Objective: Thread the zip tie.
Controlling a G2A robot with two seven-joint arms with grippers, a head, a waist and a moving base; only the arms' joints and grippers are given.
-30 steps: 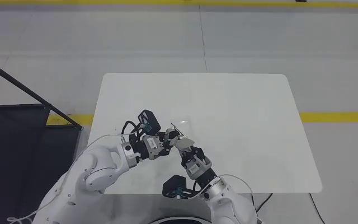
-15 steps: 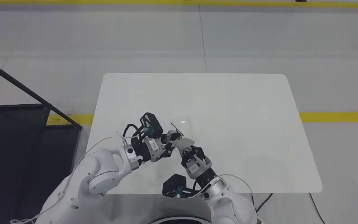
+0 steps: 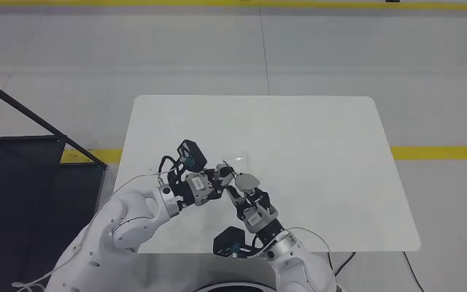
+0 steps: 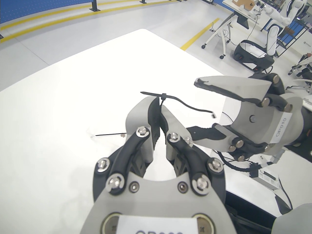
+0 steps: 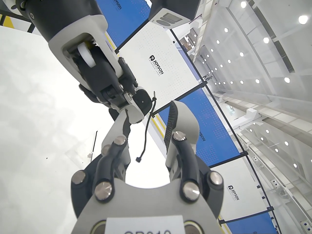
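- My left claw [image 4: 159, 104] is clenched on the zip tie [image 4: 163, 96]. The pads pinch it just under a small thick block on the strap, so the tie stands up out of my fingertips, above the table [image 4: 61, 93].
- From that block a short pointed end goes out to one side. The longer part bends away to the other side and finishes in a small square end.
- My right claw [image 4: 195, 107] is released, with its two fingers wide apart. The square end hangs in the gap between them and, as far as I can see, touches neither finger.
- The long axis of the free part runs from my left fingertips into the mouth of the right claw, so the right claw is the nearer one to that end. I judge the right fingers have just let go of the tie; the thin strap may spring aside.
- I cannot tell if the strap already passes through the block.
- A second tie [image 4: 109, 135], thin and black, lies flat on the table beyond my left claw.
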